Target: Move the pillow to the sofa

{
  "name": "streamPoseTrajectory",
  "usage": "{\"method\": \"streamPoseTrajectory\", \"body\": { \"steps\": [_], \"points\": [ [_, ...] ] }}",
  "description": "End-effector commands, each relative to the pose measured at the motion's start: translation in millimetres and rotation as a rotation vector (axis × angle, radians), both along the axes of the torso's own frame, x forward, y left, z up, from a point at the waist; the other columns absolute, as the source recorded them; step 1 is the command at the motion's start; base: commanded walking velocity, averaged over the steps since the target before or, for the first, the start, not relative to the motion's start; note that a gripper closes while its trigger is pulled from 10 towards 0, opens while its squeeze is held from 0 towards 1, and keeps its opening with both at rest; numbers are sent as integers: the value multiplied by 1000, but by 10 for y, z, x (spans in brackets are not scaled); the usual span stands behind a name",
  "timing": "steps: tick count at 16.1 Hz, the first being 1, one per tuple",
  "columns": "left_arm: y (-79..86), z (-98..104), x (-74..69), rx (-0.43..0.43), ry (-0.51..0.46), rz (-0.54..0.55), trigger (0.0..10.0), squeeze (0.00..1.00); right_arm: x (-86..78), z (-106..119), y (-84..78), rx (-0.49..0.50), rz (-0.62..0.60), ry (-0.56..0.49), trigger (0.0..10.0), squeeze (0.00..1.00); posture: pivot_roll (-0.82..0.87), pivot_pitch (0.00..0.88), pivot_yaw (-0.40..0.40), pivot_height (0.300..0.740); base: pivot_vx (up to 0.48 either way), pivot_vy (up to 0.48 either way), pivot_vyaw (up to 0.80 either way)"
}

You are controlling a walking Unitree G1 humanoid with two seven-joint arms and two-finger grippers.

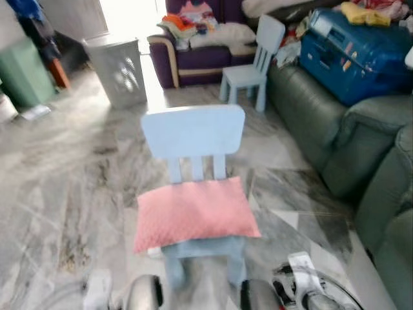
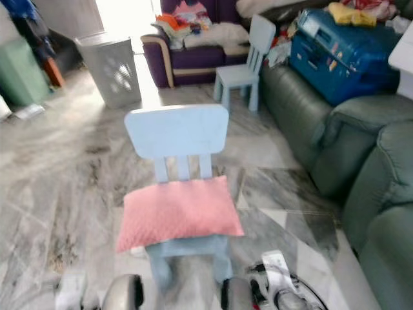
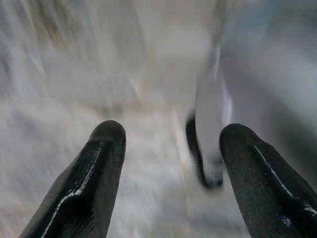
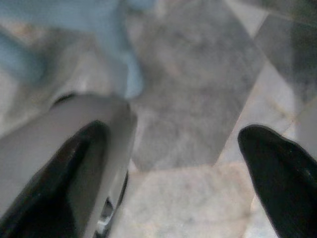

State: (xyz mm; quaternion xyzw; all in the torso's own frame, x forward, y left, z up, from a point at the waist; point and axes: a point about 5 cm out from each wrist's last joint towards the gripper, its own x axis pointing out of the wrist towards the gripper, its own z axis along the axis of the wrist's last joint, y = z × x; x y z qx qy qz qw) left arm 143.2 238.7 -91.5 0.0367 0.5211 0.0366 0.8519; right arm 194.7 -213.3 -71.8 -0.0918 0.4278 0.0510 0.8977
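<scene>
Right gripper (image 4: 173,163) over grey marble floor (image 4: 198,84), fingers (image 4: 282,173) spread wide, nothing between them. One finger sits against a grey rounded robot part (image 4: 64,134). Light blue chair leg (image 4: 126,64) beyond it, foot on the floor, blurred. Pale diagonal floor tiles (image 4: 198,198) under the gripper.

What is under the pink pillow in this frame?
The pink pillow lies on the seat of a light blue child's chair. The chair's front edge and legs show below it; the seat surface itself is covered, but something white sticks out from under the pillow's left corner.
</scene>
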Motion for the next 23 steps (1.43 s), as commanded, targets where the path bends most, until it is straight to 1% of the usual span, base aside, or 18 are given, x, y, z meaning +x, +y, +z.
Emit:
{"method": "streamPoseTrajectory", "body": {
  "steps": [1, 3, 8, 12, 14, 15, 16, 17, 18, 20, 21, 22, 23],
  "points": [
    [42, 86, 184, 18, -56, -15, 10000, 0, -11, -19, 64, 14, 19, 13, 10000, 0, -158, 0, 18, 559, 0, 0, 0],
    [-22, 69, 188, 14, -51, -21, 10000, 0, -22, -23, 57, 10, 22, 15, 10000, 0, -160, 0, 17, 537, 0, 0, 0],
    [-65, 51, 174, 26, -37, -38, 10000, 0, -28, -22, 39, 1, 32, 17, 10000, 0, -158, 0, 15, 490, 0, 0, 0],
    [14, 76, 188, 70, -38, -48, 10000, 0, 21, 6, 42, -9, 52, -3, 10000, 0, -159, 0, 13, 442, 0, 0, 0],
    [48, 108, 234, 96, -73, -38, 10000, 0, 41, 16, 50, -10, 53, -12, 10000, 0, -157, 0, 13, 423, 0, 0, 0],
    [55, 126, 267, 103, -94, -33, 10000, 0, 64, 28, 56, -5, 47, -22, 10000, 0, -154, 0, 11, 419, 0, 0, 0],
    [110, 207, 394, 138, -159, 8, 10000, 0, 165, 88, 60, 13, 15, -69, 10000, 0, -153, 0, 11, 410, 0, 0, 0],
    [133, 237, 437, 150, -180, 25, 10000, 0, 200, 110, 59, 19, 5, -85, 10000, 0, -153, 0, 11, 405, 0, 0, 0],
    [219, 342, 573, 204, -241, 56, 10000, 0, 329, 200, 53, 39, -14, -145, 10000, 0, -149, 0, 9, 391, 0, 0, 0],
    [350, 490, 730, 293, -298, 76, 10000, 0, 506, 342, 39, 77, -31, -236, 10000, 0, -151, 0, 11, 373, 0, 0, 0],
    [412, 577, 816, 316, -340, 109, 10000, 0, 587, 414, 47, 98, -27, -282, 10000, 0, -155, 0, 13, 363, 0, 0, 0],
    [442, 665, 915, 305, -395, 145, 10000, 0, 645, 471, 67, 116, -16, -322, 10000, 0, -157, 1, 14, 354, 0, 0, 0],
    [442, 665, 915, 305, -395, 145, 10000, 0, 645, 471, 67, 116, -16, -322, 10000, 0, -157, 1, 14, 354, 0, 0, 0]
  ]
}}
